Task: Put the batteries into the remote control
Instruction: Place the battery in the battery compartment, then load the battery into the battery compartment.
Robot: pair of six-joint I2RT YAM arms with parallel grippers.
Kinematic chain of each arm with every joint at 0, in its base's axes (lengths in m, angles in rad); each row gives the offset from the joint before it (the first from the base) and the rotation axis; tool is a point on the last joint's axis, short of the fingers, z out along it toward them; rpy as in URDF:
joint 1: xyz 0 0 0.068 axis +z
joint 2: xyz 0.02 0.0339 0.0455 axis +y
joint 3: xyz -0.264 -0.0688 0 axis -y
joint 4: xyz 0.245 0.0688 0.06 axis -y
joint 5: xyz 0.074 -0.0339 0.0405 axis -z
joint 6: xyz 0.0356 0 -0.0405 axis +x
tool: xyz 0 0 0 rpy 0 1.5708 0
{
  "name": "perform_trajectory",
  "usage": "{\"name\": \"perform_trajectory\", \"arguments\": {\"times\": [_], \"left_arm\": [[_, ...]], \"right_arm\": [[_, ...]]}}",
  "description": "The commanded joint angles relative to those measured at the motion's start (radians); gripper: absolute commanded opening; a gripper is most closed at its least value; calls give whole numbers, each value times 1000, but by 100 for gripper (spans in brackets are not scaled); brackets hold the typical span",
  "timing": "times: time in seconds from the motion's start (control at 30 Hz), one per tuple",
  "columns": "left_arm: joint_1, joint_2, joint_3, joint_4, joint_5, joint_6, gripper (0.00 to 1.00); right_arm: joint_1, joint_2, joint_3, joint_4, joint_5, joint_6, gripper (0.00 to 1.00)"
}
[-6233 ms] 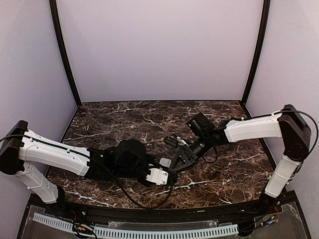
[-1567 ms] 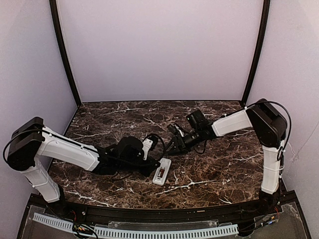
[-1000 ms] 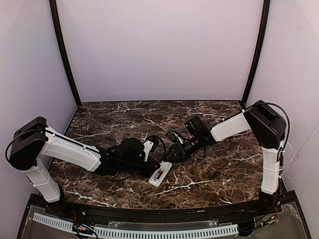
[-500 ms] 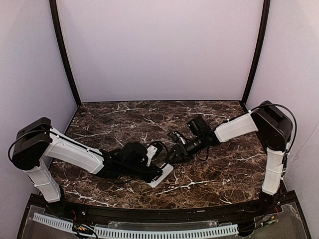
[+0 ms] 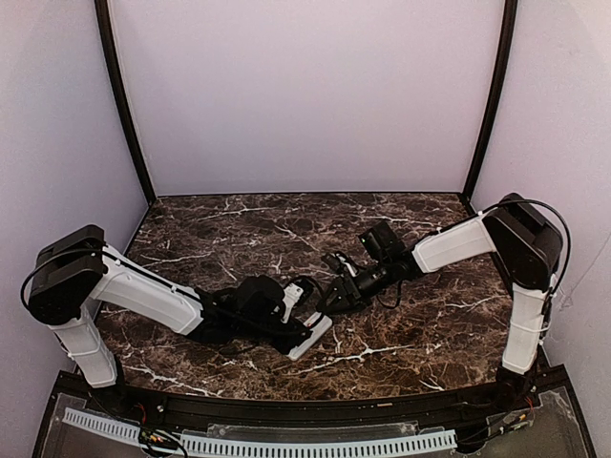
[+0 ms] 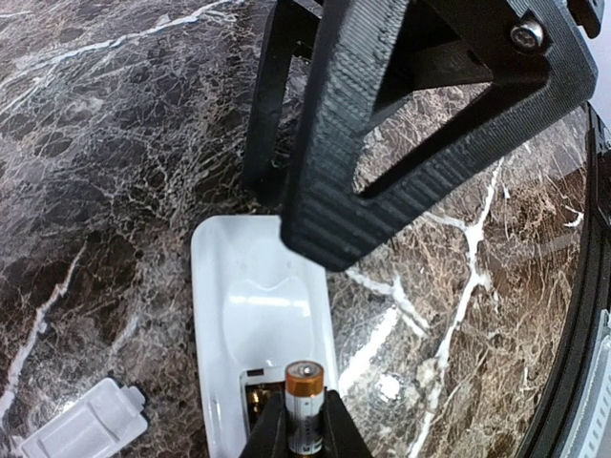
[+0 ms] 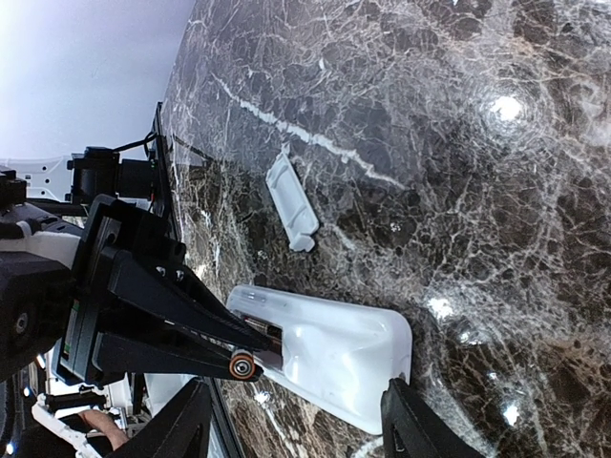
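The white remote control point(image 6: 260, 305) lies back up on the marble, its recessed compartment point(image 6: 250, 389) open. My left gripper point(image 6: 304, 429) is shut on a battery point(image 6: 305, 405) with a copper end and holds it upright just over the compartment's edge. A reddish-brown battery point(image 7: 260, 326) lies inside the compartment. My right gripper point(image 7: 298, 434) is open and straddles the remote's point(image 7: 339, 358) far end, one fingertip point(image 7: 406, 401) at its corner. In the top view the left gripper point(image 5: 302, 322) and the right gripper point(image 5: 329, 298) meet over the remote point(image 5: 319, 331).
The small flat white cover piece point(image 6: 81, 429) lies on the marble just left of the remote; it also shows in the right wrist view point(image 7: 291, 200). The table's black front rail point(image 5: 305, 408) runs close in front of the remote.
My left gripper has moved right onto the remote with the battery in it. My right gripper has stayed near the remote's far end. The remote has turned slightly.
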Motion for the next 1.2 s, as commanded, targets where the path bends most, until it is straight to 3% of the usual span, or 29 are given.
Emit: {"name": "perform_trajectory", "arguments": {"times": [0.0,0.23,0.47,0.6,0.73,0.9,1.17], "left_arm": [[-6,2,13,6,25,13,14],[-9,1,24,-23,13,27,27],[-9,-69,7,-20,0,59,32],[-5,-186,-45,4,-65,110,54],[11,-291,-89,-66,-36,235,62],[19,-355,-175,-77,-23,277,63],[22,-329,-284,20,-22,117,56]], "right_arm": [[-4,-30,1,-13,5,-8,60],[-6,-29,3,-20,6,-12,61],[-5,-56,-8,-22,8,-17,59],[1,-98,-26,-24,26,-19,54],[17,-145,-31,-58,69,-38,46],[62,-154,19,-144,125,-68,34],[143,-65,121,-242,184,-103,25]]}}
